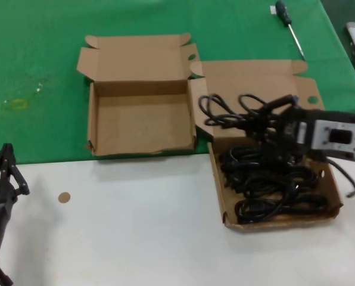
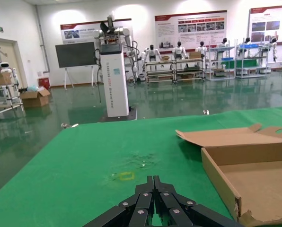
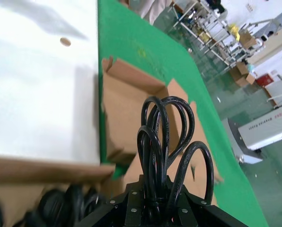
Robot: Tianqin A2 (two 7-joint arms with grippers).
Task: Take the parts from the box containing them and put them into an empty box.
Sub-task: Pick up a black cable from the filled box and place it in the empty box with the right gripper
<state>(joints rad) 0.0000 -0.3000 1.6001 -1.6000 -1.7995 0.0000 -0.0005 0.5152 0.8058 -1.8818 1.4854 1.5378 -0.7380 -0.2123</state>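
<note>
Our right gripper (image 1: 271, 122) is closed on a cord bundle (image 1: 225, 110), pinched at the gathered middle, where the strands run between the fingers in the right wrist view. Its loops (image 3: 167, 137) fan out beyond the fingertips toward nine o'clock in the head view, lifted clear above the wide box (image 1: 332, 202).

We judge this bundle light and springy: the loops spread but hold their shape, and the smooth black jacket looks a little slippery. The sensible hold is the one we have, across the bunched centre where several strands stack together; a grip on a single loop would probably let the rest unravel and trail. We cannot see where the plug hangs, so a dangling end could snag on the box's flap.

Below and at about six o'clock from the gripper, the remaining cords (image 1: 273, 185) lie tangled in the wide box's tray, close under the held bundle; whether any strand links them we cannot tell.

The narrow box (image 1: 142, 128) sits at nine o'clock from the gripper, just beside the wide box, open, with nothing in its tray.

Our left gripper (image 1: 5, 170) rests at the table's near left edge, well apart from both boxes, fingers drawn together with nothing between them.
</note>
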